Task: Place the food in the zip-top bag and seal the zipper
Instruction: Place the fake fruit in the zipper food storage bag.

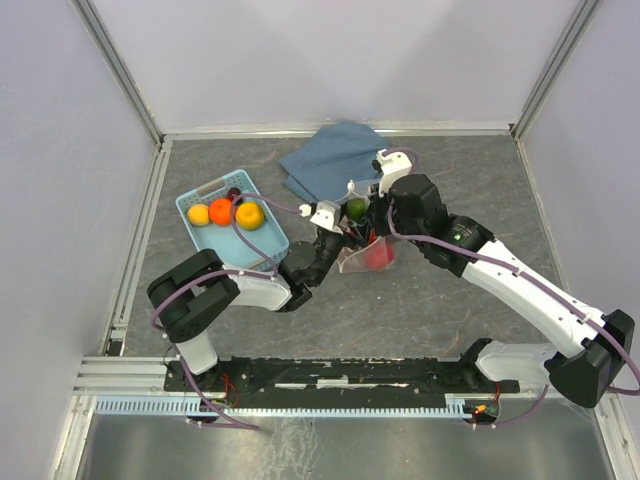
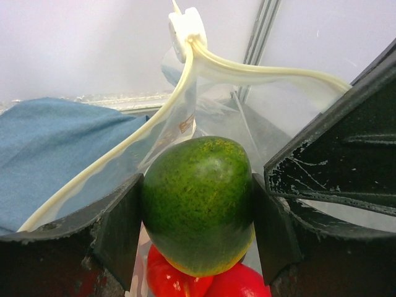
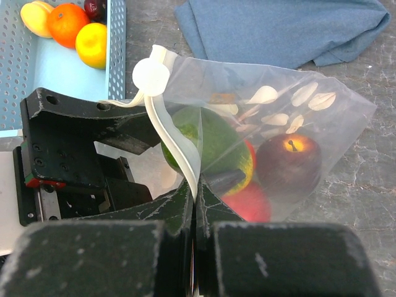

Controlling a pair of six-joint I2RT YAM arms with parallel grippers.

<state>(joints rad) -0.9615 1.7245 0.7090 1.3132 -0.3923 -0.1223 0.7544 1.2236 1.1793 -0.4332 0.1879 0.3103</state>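
Toward the far-left corner of the table, the light-blue basket holds four toy fruits: yellow, two orange-toned, one dark purple. Near the table's middle, the left gripper is clamped on a green fruit, one pad against each flank, and holds it right at the mouth of the zip-top bag. Under it, inside the bag, lie a red fruit and a dark red apple. On the right, the right gripper has its jaws pressed together on the zipper, lifting that edge so the mouth gapes; the white slider sits at the strip's end. A folded blue cloth lies by the far edge.

The step in hand looks like loading, well short of sealing. Next, the green fruit must go deeper past the strip before the pads part, while the right side keeps the mouth raised.
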